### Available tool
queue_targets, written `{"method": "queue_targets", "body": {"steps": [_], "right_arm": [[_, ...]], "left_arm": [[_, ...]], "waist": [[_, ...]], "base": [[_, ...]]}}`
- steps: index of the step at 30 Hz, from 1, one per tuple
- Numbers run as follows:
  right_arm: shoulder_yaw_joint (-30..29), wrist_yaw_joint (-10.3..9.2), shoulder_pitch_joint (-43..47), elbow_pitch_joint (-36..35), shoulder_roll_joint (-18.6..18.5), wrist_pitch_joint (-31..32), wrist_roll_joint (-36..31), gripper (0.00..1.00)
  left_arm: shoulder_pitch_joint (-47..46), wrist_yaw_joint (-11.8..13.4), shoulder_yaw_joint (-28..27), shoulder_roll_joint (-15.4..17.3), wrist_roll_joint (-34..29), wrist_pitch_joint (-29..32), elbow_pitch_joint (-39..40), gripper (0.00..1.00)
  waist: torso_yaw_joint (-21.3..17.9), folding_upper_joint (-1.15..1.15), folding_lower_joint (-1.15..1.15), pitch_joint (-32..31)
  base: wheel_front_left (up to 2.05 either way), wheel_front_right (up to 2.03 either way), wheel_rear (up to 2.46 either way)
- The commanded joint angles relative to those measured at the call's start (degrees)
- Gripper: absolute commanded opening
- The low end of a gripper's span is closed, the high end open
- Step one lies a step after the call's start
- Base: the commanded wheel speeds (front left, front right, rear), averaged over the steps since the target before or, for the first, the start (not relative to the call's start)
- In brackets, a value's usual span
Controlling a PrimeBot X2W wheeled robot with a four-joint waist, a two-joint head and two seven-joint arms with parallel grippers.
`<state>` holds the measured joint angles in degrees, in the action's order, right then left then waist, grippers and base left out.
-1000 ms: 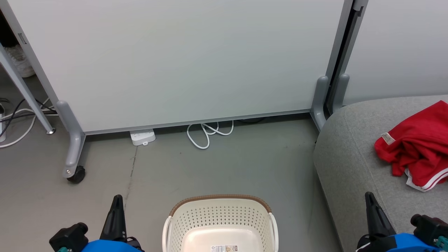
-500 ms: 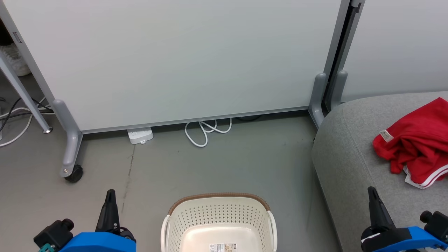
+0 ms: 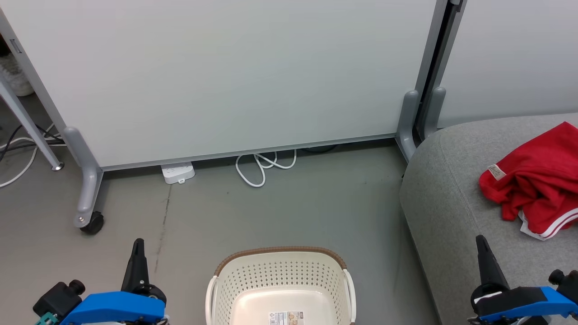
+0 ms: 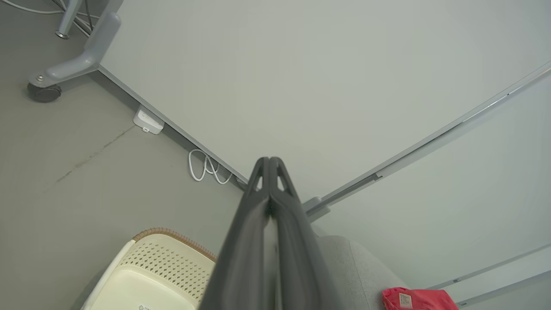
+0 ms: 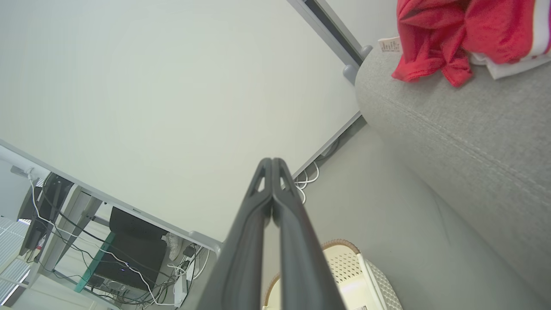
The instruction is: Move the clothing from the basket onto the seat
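The red clothing [image 3: 537, 185] with white stripe trim and a beige label lies bunched on the grey seat [image 3: 456, 198] at the right, also seen as clothing [image 5: 447, 34] on the seat [image 5: 473, 129]. The cream basket [image 3: 280, 284] with a brown rim stands on the floor at bottom centre, its inside bare apart from a barcode sticker. My left gripper [image 3: 137, 244] is shut, left of the basket. My right gripper [image 3: 480, 240] is shut over the seat's front edge, below the clothing. Both wrist views show the fingers pressed together, left gripper [image 4: 269, 160], right gripper [image 5: 272, 161].
A white partition panel [image 3: 226, 76] on grey wheeled feet [image 3: 88, 216] stands behind the basket. A white power strip [image 3: 177, 173] and coiled cable [image 3: 264, 164] lie at its base. More cables [image 3: 18, 153] and a metal leg are at the far left.
The head camera has tilted, so the whole scene sits slightly higher and left. Both grippers stay shut, and their blue bodies show more in the bottom corners.
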<state>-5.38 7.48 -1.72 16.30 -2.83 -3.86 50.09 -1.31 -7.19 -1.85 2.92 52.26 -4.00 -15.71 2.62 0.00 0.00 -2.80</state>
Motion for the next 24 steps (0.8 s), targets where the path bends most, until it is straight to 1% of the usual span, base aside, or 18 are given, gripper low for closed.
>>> {"method": "queue_targets", "body": {"steps": [1,12,24], "right_arm": [[-0.2,0.02,-1.6,-0.8,-0.2,0.4,2.3,0.0],[-0.4,0.02,-2.3,-1.2,-0.1,2.3,9.8,0.0],[-0.6,0.02,-2.9,-1.5,-0.1,4.1,16.7,0.0]], "left_arm": [[-1.7,-0.2,-0.6,0.1,2.0,0.5,0.8,0.0],[-2.4,-0.3,-1.3,0.1,9.2,2.4,1.0,0.0],[-3.1,-0.3,-2.1,0.1,15.8,4.1,1.2,0.0]], "waist": [[-0.1,0.0,0.0,0.1],[-0.4,0.0,0.0,0.5],[-0.8,0.0,0.0,0.9]], "base": [[0.0,0.0,0.0],[0.0,0.0,0.0],[0.0,0.0,0.0]]}}
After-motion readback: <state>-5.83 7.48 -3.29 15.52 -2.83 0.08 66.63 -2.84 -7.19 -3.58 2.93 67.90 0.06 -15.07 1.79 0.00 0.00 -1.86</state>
